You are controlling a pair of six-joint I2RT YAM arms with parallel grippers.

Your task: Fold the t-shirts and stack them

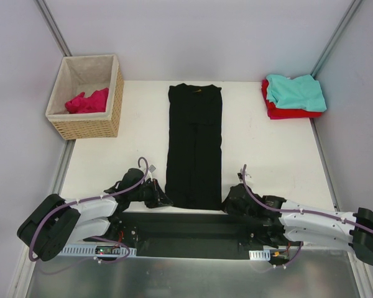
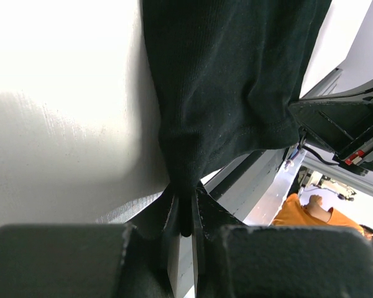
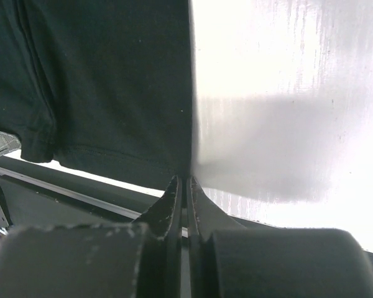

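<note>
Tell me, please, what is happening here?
The robot is folding the black t-shirt, lying as a long strip. The left gripper is shut on its near left corner, the right gripper on its near right corner. A teal t-shirt lies folded on a red t-shirt far right; a pink t-shirt sits in the basket.

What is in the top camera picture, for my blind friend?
A black t-shirt lies folded narrow on the white table, the left gripper and right gripper pinching its near corners. A basket far left holds a pink t-shirt; a teal t-shirt lies on a red t-shirt far right.
</note>
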